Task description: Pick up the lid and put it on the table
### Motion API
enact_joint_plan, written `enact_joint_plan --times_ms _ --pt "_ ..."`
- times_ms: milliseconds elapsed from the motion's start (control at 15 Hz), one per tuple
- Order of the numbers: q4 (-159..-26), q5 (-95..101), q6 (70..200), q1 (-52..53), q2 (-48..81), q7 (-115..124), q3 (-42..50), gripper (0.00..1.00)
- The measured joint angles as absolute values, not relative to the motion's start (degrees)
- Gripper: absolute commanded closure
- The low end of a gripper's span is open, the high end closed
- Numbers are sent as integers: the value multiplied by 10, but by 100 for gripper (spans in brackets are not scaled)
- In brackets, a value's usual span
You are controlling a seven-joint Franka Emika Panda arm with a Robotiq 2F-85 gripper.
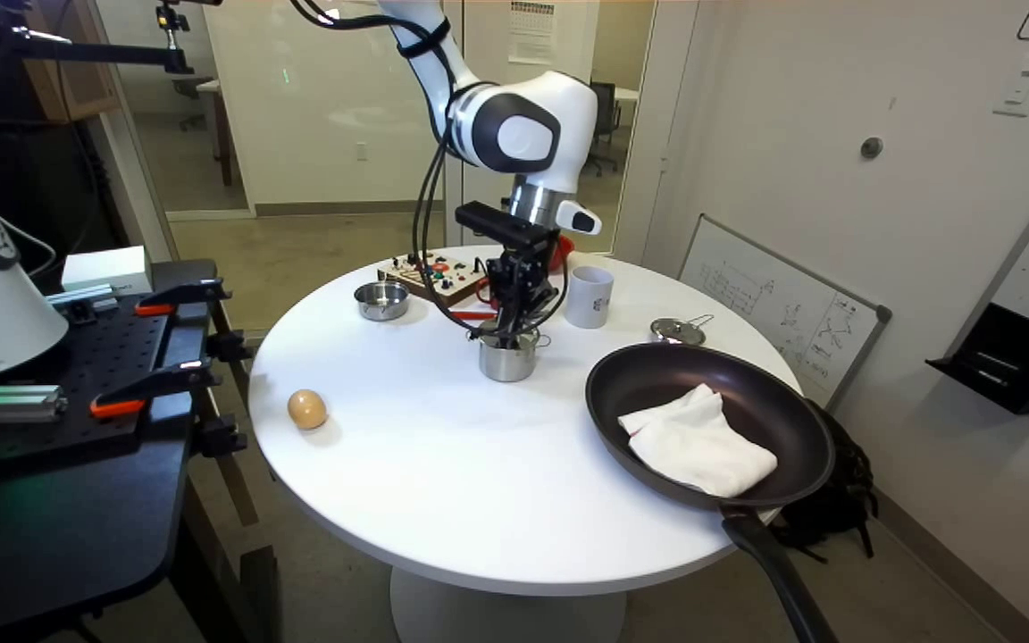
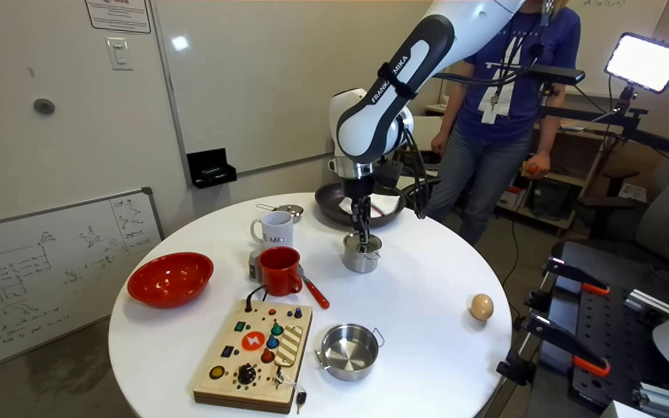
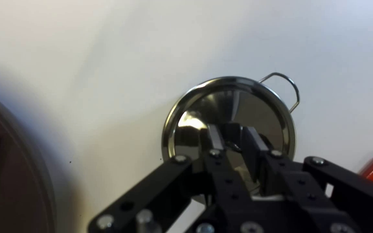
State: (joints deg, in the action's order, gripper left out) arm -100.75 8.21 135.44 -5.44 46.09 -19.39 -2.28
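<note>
The lid (image 3: 264,113) is round, flat and shiny silver-grey. It lies on top of the small steel pot, seen in both exterior views (image 1: 507,364) (image 2: 360,262); the pot's wire handle sticks out beside the lid in the wrist view. My gripper (image 3: 228,131) points straight down at the lid's middle in both exterior views (image 1: 510,338) (image 2: 362,239). Its fingers are drawn in to a narrow gap, with the lid's small dark knob between the tips. The fingers partly hide the lid. The white round table (image 1: 443,464) stands under everything.
A black pan (image 1: 653,371) with a white cloth (image 1: 702,451) lies nearby. A silver bowl (image 2: 349,353), an egg (image 2: 481,307), a white mug (image 2: 276,229), a red mug (image 2: 279,273), a red-handled utensil (image 2: 316,294), a button board (image 2: 253,360) and a red bowl (image 2: 171,278) surround the pot.
</note>
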Motion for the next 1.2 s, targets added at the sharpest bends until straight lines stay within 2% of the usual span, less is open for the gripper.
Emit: enact_joint_plan --times_ms 533,600,667,1200 --pt "-1006 84 1353 -48 461 -194 -19 92" --pt "-1006 84 1353 -48 461 -194 -18 100" --pt "-1007 84 1353 -48 462 -194 -18 95" --pt "-1013 95 1353 -34 460 -193 -7 96"
